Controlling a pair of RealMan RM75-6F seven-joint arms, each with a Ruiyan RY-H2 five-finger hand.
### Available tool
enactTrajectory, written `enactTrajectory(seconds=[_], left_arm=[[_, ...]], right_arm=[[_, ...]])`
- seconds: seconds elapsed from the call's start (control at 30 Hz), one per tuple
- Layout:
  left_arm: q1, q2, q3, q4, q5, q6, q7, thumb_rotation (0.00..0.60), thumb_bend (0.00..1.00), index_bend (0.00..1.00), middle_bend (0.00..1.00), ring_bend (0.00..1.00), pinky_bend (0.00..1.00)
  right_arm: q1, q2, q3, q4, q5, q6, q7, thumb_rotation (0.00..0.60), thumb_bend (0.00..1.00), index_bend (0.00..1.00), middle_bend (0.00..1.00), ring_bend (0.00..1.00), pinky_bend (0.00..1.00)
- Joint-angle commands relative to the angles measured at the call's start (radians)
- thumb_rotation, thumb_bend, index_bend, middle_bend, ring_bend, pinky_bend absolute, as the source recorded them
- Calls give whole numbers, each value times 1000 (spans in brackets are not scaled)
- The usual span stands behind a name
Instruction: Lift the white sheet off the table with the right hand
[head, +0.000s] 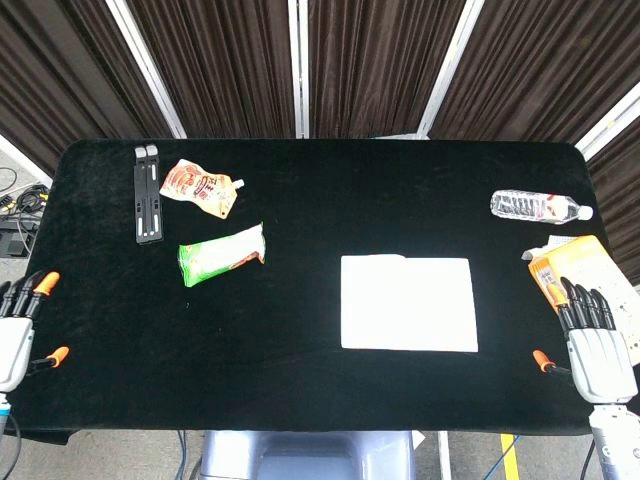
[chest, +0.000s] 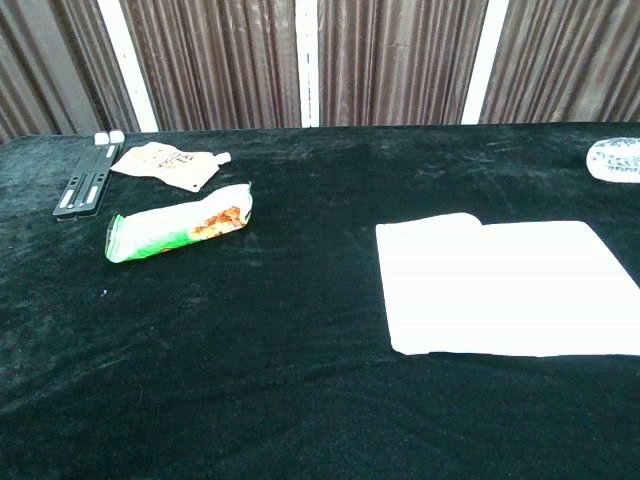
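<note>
White sheet (head: 408, 302) flat on table (head: 300, 380) | chest view crops its right edge

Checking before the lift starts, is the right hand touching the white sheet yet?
Apart. The head view shows bare black table between the right hand at the table's edge and the white sheet.

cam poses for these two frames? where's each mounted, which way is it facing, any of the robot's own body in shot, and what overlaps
Head view: high above the near edge, tilted steeply down on the whole black table; left hand and right hand show at the near corners, both holding nothing.
Chest view: low at the near edge, facing forward across the tabletop to the curtains; no hand or arm in shot.
Shared: white sheet, green packet, spout pouch, black folded stand, and the water bottle, cropped at the chest view's right edge.
</note>
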Motion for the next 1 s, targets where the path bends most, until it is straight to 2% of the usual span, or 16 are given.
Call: enactTrajectory(seconds=[0.03, 0.7, 0.87, 1.0], left_arm=[[-1, -3, -1, 8, 1, 3, -7, 600, 129, 0, 0, 0, 0], [0, 7, 4, -11, 6, 4, -7, 600, 133, 0, 0, 0, 0], [4, 11, 6, -16, 3, 6, -10, 600, 133, 0, 0, 0, 0], [3, 13, 2, -17, -1, 6, -14, 600, 134, 0, 0, 0, 0]], right_arm=[[1, -2, 1, 0, 2, -2, -1, 600, 72, 0, 0, 0, 0], [16, -19, 0, 17, 18, -42, -16, 600, 71, 0, 0, 0, 0], [54, -32, 29, -15, 51, -90, -21, 600, 72, 0, 0, 0, 0], [109, -63, 60, -69, 89, -155, -83, 600, 73, 0, 0, 0, 0]])
